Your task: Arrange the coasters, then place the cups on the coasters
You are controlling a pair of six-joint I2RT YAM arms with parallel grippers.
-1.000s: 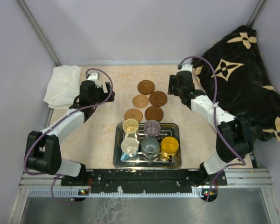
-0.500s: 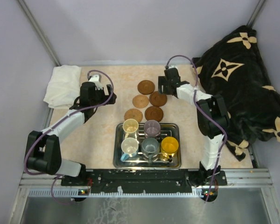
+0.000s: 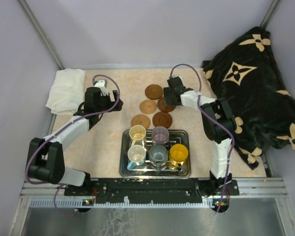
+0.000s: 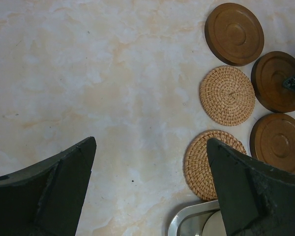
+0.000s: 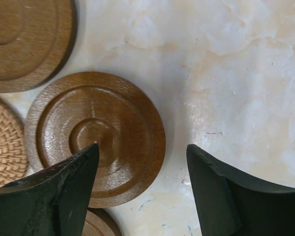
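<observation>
Five coasters lie in a cluster behind the tray: three dark wooden ones (image 3: 154, 91) (image 3: 162, 119) (image 5: 96, 137) and two woven ones (image 3: 148, 106) (image 3: 140, 121). My right gripper (image 5: 141, 150) hangs open over the right-hand dark coaster. One finger is above its centre and the other above bare table beside its right edge. My left gripper (image 4: 151, 142) is open over bare table left of the coasters, holding nothing. Five cups stand in the metal tray (image 3: 124, 167): cream (image 3: 137, 132), purple (image 3: 160, 133), white with a blue handle (image 3: 136, 154), grey (image 3: 158, 154) and orange-yellow (image 3: 178, 153).
A folded white cloth (image 3: 66, 88) lies at the back left corner. A black blanket with cream flowers (image 3: 250, 93) is heaped along the right side. Grey walls close the back and sides.
My right arm has swung left from the back right of the table to above the coaster cluster. The left arm, coasters and cups have not moved.
</observation>
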